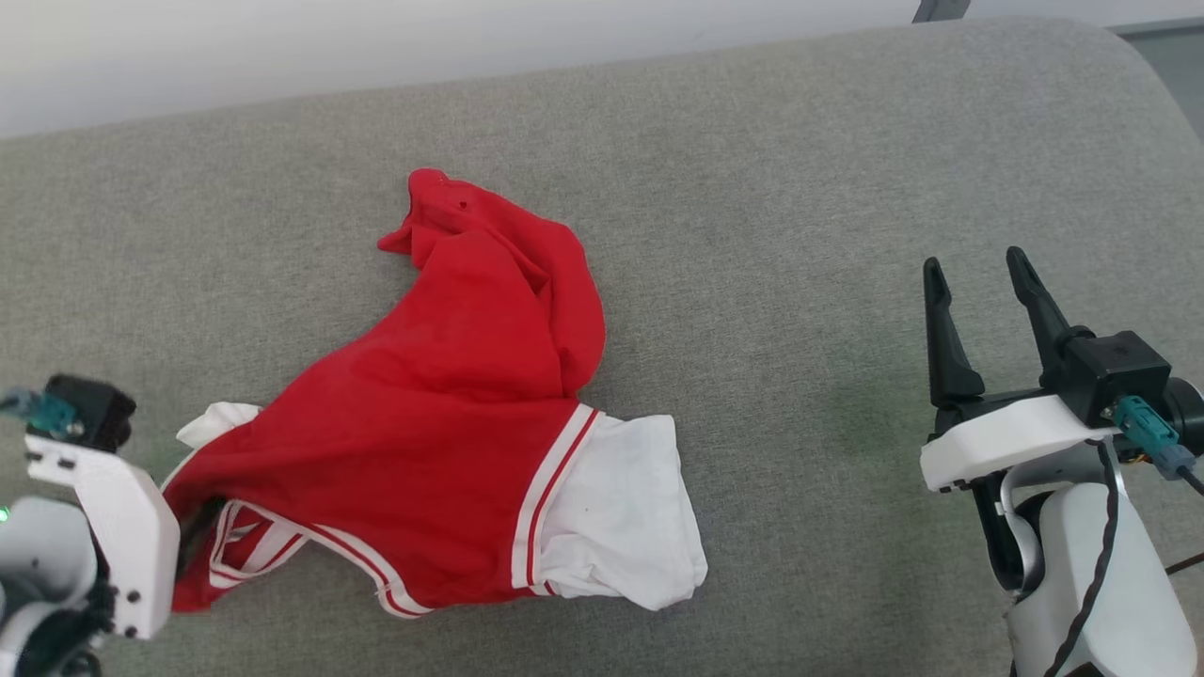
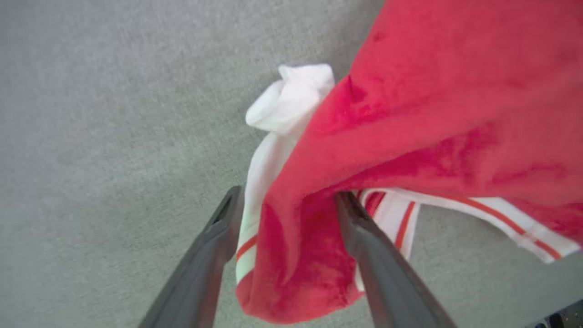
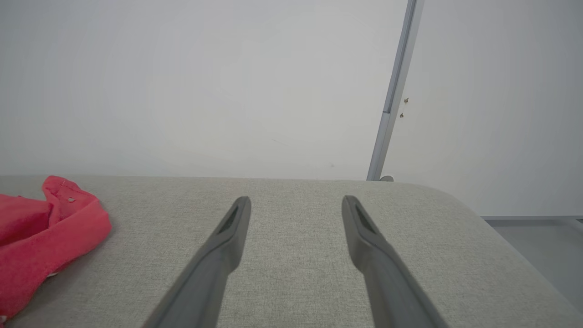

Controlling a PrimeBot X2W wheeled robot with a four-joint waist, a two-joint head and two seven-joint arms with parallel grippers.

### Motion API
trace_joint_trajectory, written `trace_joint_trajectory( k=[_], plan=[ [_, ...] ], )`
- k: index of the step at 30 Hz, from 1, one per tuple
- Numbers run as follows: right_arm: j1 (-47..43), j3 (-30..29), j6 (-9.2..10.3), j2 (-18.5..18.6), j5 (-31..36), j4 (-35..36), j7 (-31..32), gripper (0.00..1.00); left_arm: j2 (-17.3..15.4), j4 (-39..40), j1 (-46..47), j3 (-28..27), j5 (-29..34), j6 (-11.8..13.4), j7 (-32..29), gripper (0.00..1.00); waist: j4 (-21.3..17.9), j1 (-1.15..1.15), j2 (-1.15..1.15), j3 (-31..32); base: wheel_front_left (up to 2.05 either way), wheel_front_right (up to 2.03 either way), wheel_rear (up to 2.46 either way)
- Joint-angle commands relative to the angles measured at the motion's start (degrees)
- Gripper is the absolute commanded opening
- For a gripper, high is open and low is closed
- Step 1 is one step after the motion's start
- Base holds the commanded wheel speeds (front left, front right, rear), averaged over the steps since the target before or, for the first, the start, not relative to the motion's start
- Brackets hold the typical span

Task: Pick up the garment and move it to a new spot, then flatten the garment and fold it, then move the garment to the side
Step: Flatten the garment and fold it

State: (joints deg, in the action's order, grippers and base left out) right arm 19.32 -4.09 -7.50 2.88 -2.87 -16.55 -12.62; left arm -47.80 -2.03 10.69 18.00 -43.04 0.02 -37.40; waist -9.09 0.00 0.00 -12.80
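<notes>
Grey cushion [image 1: 752,188] against a pale wall [image 3: 227,91], nothing blocking. Garment [image 1: 442,414] crumpled near the front left edge. Left gripper [image 2: 289,193] spread wide, red fabric bunched loose between its fingers. Right gripper [image 1: 974,261] spread, empty, near the right edge.

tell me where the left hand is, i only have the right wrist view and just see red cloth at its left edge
Observer: The left hand is at the garment's lower-left corner in the head view.
Operator: is it gripping
Observer: Its fingers stand wide apart, a red fold between them.
Operator: what's at the garment's other end
Observer: A crumpled white sleeve end, lying toward your right hand.
</notes>
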Motion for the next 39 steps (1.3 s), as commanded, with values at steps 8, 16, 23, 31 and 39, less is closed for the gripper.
trace_joint_trajectory(
  k=[8, 16, 23, 31, 39],
  plan=[
    [-0.6, 1.4, 0.02, 0.0, -0.6, 0.2, -0.6, 1.0, -4.6, 5.2, 5.3, -1.1, -1.3, -0.4, -6.9, 1.0, -1.3, 0.0, 0.0, 1.2, 0.0, 0.0, 0.0],
    [-1.0, 3.3, 0.02, 0.0, -1.9, 0.6, -1.2, 1.0, -2.7, -0.7, 12.2, 0.8, -2.2, -1.4, -11.9, 1.0, -3.6, 0.0, 0.0, 1.1, 0.0, 0.0, 0.0],
    [-1.0, 3.1, 0.02, 0.0, -1.9, 0.2, -1.3, 1.0, -0.5, -7.9, 14.9, 2.2, -4.1, -1.3, -15.3, 1.0, -5.5, 0.0, 0.0, 0.0, 0.0, 0.0, 0.0],
    [-0.5, 2.9, 0.02, 0.0, -2.1, 0.7, -1.1, 1.0, 1.3, -15.0, 16.4, 4.0, -2.9, 0.7, -17.3, 1.0, -5.7, 0.0, 0.0, -1.9, 0.0, 0.0, 0.0],
    [0.5, 2.8, 0.02, 0.0, -1.7, 1.0, -0.9, 1.0, 3.9, -21.8, 18.7, 4.3, -4.0, -0.5, -16.4, 0.0, -5.1, 0.0, 0.0, -3.1, 0.0, 0.0, 0.0]
  ],
)
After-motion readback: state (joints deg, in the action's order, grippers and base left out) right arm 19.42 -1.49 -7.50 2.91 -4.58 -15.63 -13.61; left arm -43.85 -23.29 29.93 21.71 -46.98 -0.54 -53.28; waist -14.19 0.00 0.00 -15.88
